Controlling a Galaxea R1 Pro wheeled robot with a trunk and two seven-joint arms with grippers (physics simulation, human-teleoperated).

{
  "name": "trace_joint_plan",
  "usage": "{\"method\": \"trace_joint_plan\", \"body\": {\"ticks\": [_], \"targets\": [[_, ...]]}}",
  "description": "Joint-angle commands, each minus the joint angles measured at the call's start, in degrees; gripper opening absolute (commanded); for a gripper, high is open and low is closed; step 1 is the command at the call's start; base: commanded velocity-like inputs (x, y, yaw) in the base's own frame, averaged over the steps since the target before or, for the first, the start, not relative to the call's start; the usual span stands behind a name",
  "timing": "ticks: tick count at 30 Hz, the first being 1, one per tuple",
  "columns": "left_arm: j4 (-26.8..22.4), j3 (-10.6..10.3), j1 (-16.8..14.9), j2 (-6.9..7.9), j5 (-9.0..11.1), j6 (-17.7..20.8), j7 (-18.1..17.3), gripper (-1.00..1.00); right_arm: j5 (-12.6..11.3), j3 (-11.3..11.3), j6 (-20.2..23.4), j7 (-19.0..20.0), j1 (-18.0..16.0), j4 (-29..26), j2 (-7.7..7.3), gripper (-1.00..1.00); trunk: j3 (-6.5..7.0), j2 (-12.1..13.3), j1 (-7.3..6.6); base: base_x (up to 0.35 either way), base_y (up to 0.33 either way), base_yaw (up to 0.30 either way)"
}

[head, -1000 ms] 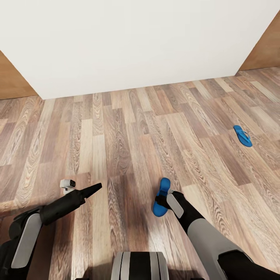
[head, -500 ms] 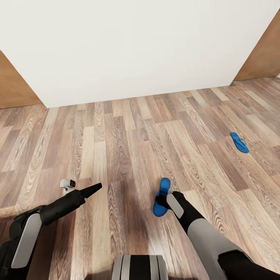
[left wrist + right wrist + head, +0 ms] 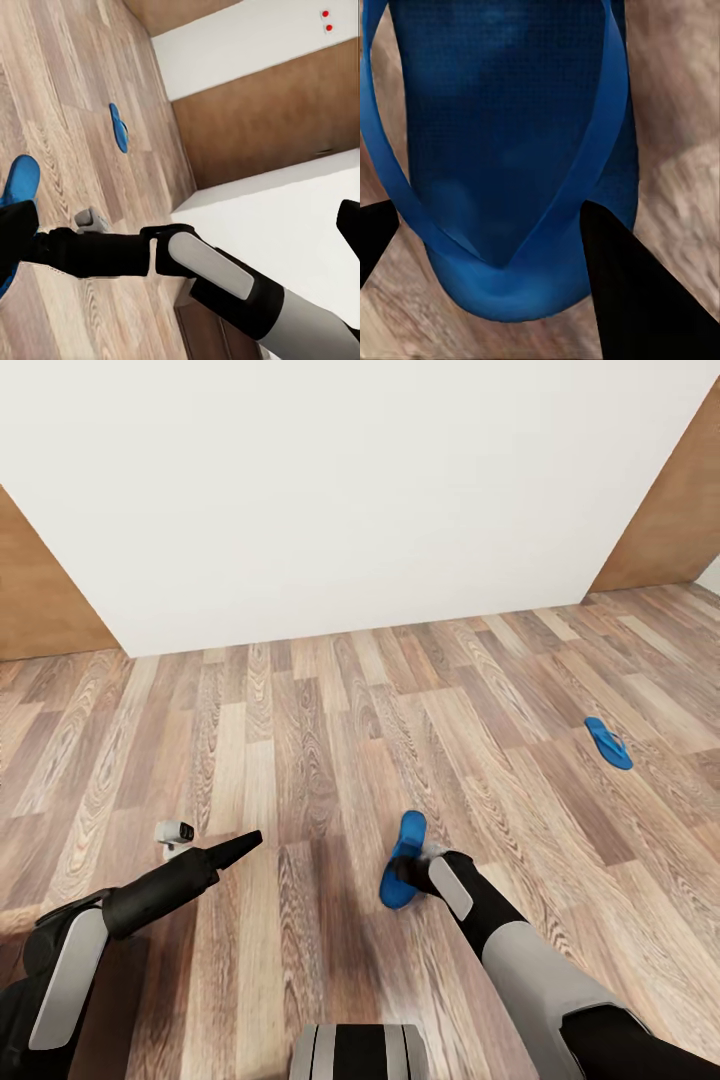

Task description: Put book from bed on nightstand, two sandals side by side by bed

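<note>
Held sandal (image 3: 402, 859) is shifting left in head view; camera is moving too. Right gripper (image 3: 412, 872) is clamping it. Other sandal (image 3: 608, 743) is lying on floor (image 3: 300, 760), well right. Left gripper (image 3: 240, 845): can't tell.

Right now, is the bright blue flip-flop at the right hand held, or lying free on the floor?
Held: the right hand is shut on the bright blue flip-flop, black fingers flanking its strap end.

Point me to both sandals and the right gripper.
near sandal (image 3: 403, 859), head view, middle of the sole.
far sandal (image 3: 608, 744), head view, middle of the sole.
right gripper (image 3: 412, 873), head view, between the fingertips at the near sandal.
</note>
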Motion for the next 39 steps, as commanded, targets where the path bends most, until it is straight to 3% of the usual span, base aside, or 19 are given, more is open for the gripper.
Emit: {"method": "trace_joint_plan", "body": {"ticks": [1, 3, 4, 7, 9, 10, 12, 14, 17, 18, 19, 21, 24, 27, 29, 32, 35, 39], "targets": [[0.0, 0.0, 0.0, 0.00, -0.1, 0.2, -0.2, 1.00, -0.4, 0.3, 0.2, 3.3, 0.0, -0.5, -0.06, -1.00, 0.19, 0.0, -0.03, 0.000, 0.000, 0.000], [0.5, 0.0, 0.0, 0.00, -0.1, 0.2, -0.1, 1.00, -0.4, 0.3, 0.3, 9.2, 0.0, -1.8, -0.10, -1.00, 0.63, 0.0, -0.08, 0.000, 0.000, 0.000], [1.3, 0.1, 0.0, 0.05, -0.1, 0.2, -0.1, 1.00, -0.4, 0.3, 0.5, 15.2, 0.0, -3.1, -0.13, -1.00, 0.85, 0.0, -0.11, 0.000, 0.000, 0.000], [2.9, 0.2, 0.0, 0.32, -0.7, 0.2, 0.9, 1.00, -0.4, 0.2, 0.7, 22.1, 0.1, -3.7, -0.14, -1.00, 1.52, 0.1, -0.18, 0.000, 0.000, 0.000], [4.3, 0.2, 0.0, 0.55, -2.7, 0.1, 2.0, 1.00, -0.3, 0.2, 0.8, 27.3, 0.3, -3.9, -0.42, -1.00, 1.96, 0.1, -0.24, 0.000, 0.000, 0.000], [5.3, 0.3, 0.0, 0.64, -4.1, 0.1, 2.2, 1.00, -0.3, 0.2, 0.8, 29.9, 0.4, -3.9, -1.36, -1.00, 2.18, 0.1, -0.26, 0.000, 0.000, 0.000], [7.9, 0.4, 0.0, 1.57, -7.9, -0.1, 2.3, 1.00, -0.4, 0.1, 0.8, 37.1, 0.5, -3.7, -5.25, -1.00, 2.63, 0.2, -0.31, 0.000, 0.000, 0.000], [10.8, 0.5, 0.0, 3.62, -11.0, -1.5, 2.1, 1.00, -0.4, 0.1, 0.8, 45.7, 0.5, -3.4, -10.10, -1.00, 3.07, 0.2, -0.37, 0.000, 0.000, 0.000], [18.2, 0.6, 0.0, 6.59, -13.0, -8.1, 1.6, 1.00, -0.4, 0.1, 0.9, 58.0, 0.6, -3.2, -16.93, -1.00, 3.73, 0.2, -0.44, 0.000, 0.000, 0.000], [20.0, 0.6, 0.0, 7.23, -13.2, -10.3, 0.8, 1.00, -0.4, 0.1, 0.9, 60.3, 0.6, -3.1, -18.38, -1.00, 3.96, 0.2, -0.47, 0.000, 0.000, 0.000], [20.7, 0.6, 0.0, 7.54, -13.3, -11.2, 0.3, 1.00, -0.4, 0.1, 0.9, 61.2, 0.7, -3.1, -19.08, -1.00, 4.18, 0.2, -0.49, 0.000, 0.000, 0.000], [22.9, 0.6, 0.0, 8.79, -13.7, -14.0, -3.5, 1.00, -0.4, 0.1, 0.9, 64.5, 0.7, -3.1, -22.69, -1.00, 4.62, 0.3, -0.55, 0.000, 0.000, 0.000], [23.8, 0.4, 0.0, 9.74, -14.1, -15.1, -6.9, 1.00, -0.4, 0.1, 0.8, 65.7, 0.8, -1.9, -26.56, -1.00, 5.28, 0.3, -0.62, 0.000, 0.000, 0.000], [24.3, 0.3, 0.0, 10.00, -15.1, -15.6, -8.0, 1.00, -0.5, 0.1, 0.8, 68.6, 0.9, 5.4, -30.37, -1.00, 5.95, 0.4, -0.70, 0.000, 0.000, 0.000], [24.4, 0.0, 0.0, 9.98, -15.7, -16.1, -8.2, 1.00, -0.6, 0.1, 0.8, 72.1, 0.9, 8.6, -31.48, -1.00, 6.39, 0.4, -0.75, 0.000, 0.000, 0.000], [25.0, -2.0, 0.0, 9.94, -16.8, -17.9, -8.3, 1.00, -0.6, 0.1, 0.7, 79.5, 1.0, 12.3, -32.51, -1.00, 7.06, 0.4, -0.83, 0.000, 0.000, 0.000], [27.1, -3.3, 0.0, 9.94, -17.2, -19.9, -8.4, 1.00, -0.5, 0.1, 0.4, 80.9, 1.0, 14.5, -32.79, -1.00, 7.72, 0.5, -0.91, 0.000, 0.000, 0.000], [31.4, -3.6, 0.0, 10.04, -17.3, -22.4, -10.3, 1.00, -0.5, 0.1, -2.2, 81.4, 1.0, 24.5, -32.90, -1.00, 8.61, 0.5, -1.01, 0.000, 0.000, 0.000]]}}
